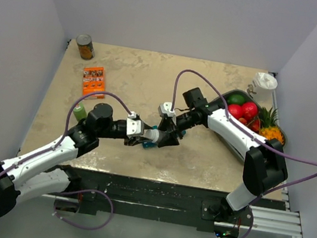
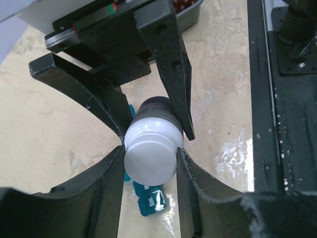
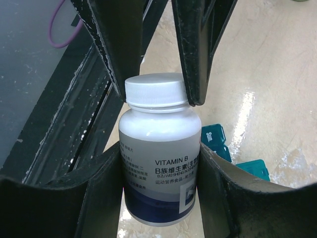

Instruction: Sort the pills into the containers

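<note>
The bottle hangs between left hand and right hand, above the containers.

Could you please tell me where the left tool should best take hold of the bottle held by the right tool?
By the white cap, coming end-on along the axis of the bottle. The right tool clamps the body, leaving only the round cap free, and the left tool meets it squarely, one finger on each side.

Beige marbled worktop: tin can far-left corner, orange packet near it, grey fruit tray right side, white cup behind the tray, teal pill organiser centre-front.
</note>
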### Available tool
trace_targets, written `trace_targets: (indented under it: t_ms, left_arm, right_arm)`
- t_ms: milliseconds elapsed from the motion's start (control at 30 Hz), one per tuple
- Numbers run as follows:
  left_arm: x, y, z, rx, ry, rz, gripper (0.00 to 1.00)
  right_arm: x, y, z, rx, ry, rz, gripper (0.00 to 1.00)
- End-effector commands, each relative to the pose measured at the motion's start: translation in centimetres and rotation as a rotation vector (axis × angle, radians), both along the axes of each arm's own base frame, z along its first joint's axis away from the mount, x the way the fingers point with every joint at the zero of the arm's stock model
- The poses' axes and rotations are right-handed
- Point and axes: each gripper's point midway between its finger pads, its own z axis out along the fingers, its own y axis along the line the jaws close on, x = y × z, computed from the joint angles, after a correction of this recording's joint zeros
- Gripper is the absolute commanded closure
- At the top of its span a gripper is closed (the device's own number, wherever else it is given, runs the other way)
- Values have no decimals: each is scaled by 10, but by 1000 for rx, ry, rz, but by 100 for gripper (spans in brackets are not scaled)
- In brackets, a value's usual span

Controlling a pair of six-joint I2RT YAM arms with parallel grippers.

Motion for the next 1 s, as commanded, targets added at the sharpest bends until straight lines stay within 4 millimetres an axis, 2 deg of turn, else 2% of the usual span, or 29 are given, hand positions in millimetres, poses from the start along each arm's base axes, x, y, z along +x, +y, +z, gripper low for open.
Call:
trace_targets:
  t_ms: [0, 33, 67, 100, 133, 167, 233, 267, 400, 567, 800, 967]
  left_arm:
    - [-1, -4, 25, -66, 162, 56, 100]
    - [3, -4, 33, -92, 212, 99, 100]
    - [8, -2, 36, -133, 335, 183, 100]
    - [7, -1, 34, -133, 412, 218, 100]
    - [9, -2, 44, -162, 472, 247, 100]
    - [9, -4, 45, -199, 616, 298, 100]
    - [5, -5, 46, -209, 787, 348, 100]
    - [5, -6, 48, -268, 938, 407, 100]
    - [4, -4, 41, -360, 1250, 569, 100]
    - [8, -1, 36, -386, 1435, 719, 100]
    - [7, 2, 33, -395, 1564, 795, 100]
    - [-6, -8, 38, -428, 1699, 710, 100]
  right_arm:
    - [5, 7, 14, 34, -23, 3, 100]
    - [9, 9, 14, 37, -34, -6, 100]
    - [10, 9, 13, 28, -20, -21, 100]
    - [13, 9, 11, 14, -24, -37, 100]
    - [17, 10, 12, 18, -37, -50, 100]
    - [18, 11, 11, 10, -28, -63, 100]
    - [24, 12, 10, 3, -42, -87, 100]
    - [25, 12, 9, -2, -30, -97, 100]
    - [29, 13, 8, -10, -28, -121, 100]
    - [31, 13, 11, -7, -39, -134, 100]
    - [31, 13, 11, -10, -40, -137, 100]
    - [32, 13, 11, -12, -40, -141, 100]
